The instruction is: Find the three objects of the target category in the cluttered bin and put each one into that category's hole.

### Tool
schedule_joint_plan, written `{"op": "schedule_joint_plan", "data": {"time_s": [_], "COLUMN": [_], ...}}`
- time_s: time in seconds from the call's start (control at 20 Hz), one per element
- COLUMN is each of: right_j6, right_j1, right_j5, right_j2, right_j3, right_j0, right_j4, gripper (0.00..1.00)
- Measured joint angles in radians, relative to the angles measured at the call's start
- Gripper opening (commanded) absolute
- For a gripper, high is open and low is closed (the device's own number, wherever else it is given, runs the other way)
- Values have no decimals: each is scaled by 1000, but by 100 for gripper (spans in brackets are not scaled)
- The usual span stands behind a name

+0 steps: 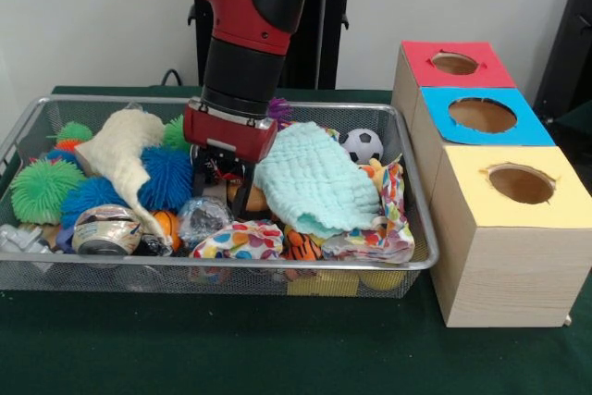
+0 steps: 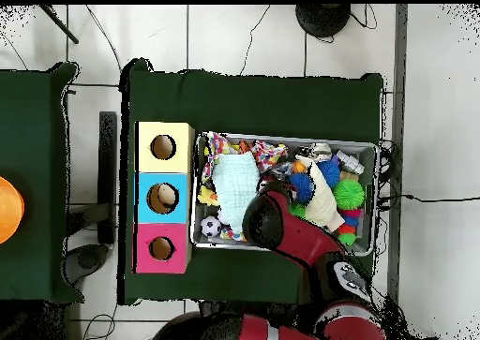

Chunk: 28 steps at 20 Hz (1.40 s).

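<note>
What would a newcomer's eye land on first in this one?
Probably the red and black arm, plunged into the middle of the wire bin so its gripper is buried among fuzzy balls and cloths. Next, the three wooden boxes beside the bin, topped red, blue and yellow, each with a round hole.

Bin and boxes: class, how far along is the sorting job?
Done: perhaps one item, a pale shape inside the blue hole. In hand: the gripper is down in the bin, grasp unseen. Left: red hole and yellow hole look empty; bin crowded.
</note>
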<state>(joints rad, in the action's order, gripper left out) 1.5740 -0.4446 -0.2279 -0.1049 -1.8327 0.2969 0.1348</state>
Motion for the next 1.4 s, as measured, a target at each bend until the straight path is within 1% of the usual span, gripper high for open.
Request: {"op": "schedule_joint_plan", "data": {"time_s": [0.45,0.65,0.7,0.95,1.15,1.2,1.4], "right_j6": [0,0,0,0,0,0,0], "right_j1": [-14,-30,-39,-51,-54,-54,-54], "right_j5": [1,32,54,88,107,107,107], "right_j2": [45,88,117,154,144,136,126], "right_j3": [0,0,0,0,0,0,0], "right_j0": [37,75,103,142,139,125,97], "right_j4": [0,0,0,2,21,38,61], "gripper": [100,100,100,100,100,100,100]}}
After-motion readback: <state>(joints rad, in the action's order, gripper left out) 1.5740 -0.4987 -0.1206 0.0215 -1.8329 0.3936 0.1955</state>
